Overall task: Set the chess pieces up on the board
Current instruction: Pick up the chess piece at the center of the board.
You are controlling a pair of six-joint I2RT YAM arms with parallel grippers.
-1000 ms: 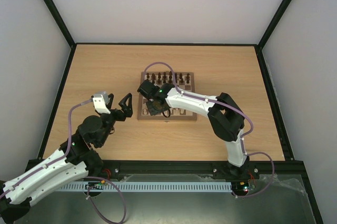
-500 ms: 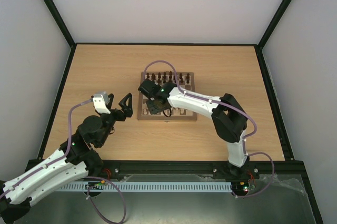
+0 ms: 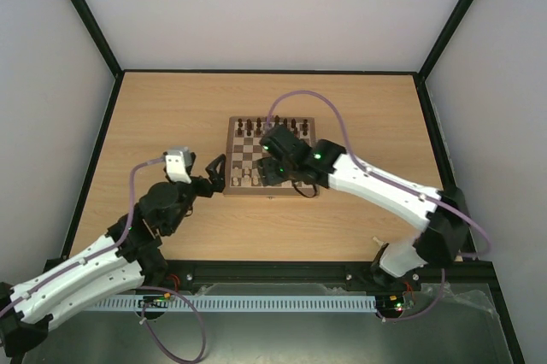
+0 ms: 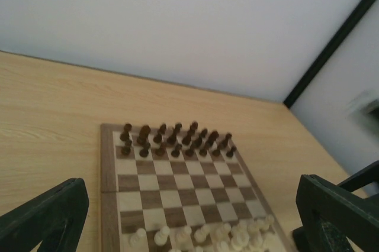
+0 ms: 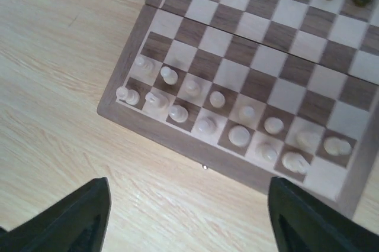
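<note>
Find the left hand (image 3: 217, 173) just beside the board (image 3: 270, 194), at its near-left corner, over bare tabletop (image 3: 171, 116). Note fingers spread to full width, nothing held. Compare with one second ago: advanced forward and rightward, closer to the board.

Find the right hand (image 5: 188, 193) above the board's near edge, fingers well apart, nothing between them. Compare with one second ago: shifted from the near-left squares toward the middle of the near edge, with the right arm (image 3: 385, 193) swung out low to the right.

Locate the chess pieces (image 5: 218, 99) crowded on the two nearest rows, all standing upright, one at the near-left corner touching the border. Locate the dark pieces (image 4: 177, 138) standing in the two farthest rows.
</note>
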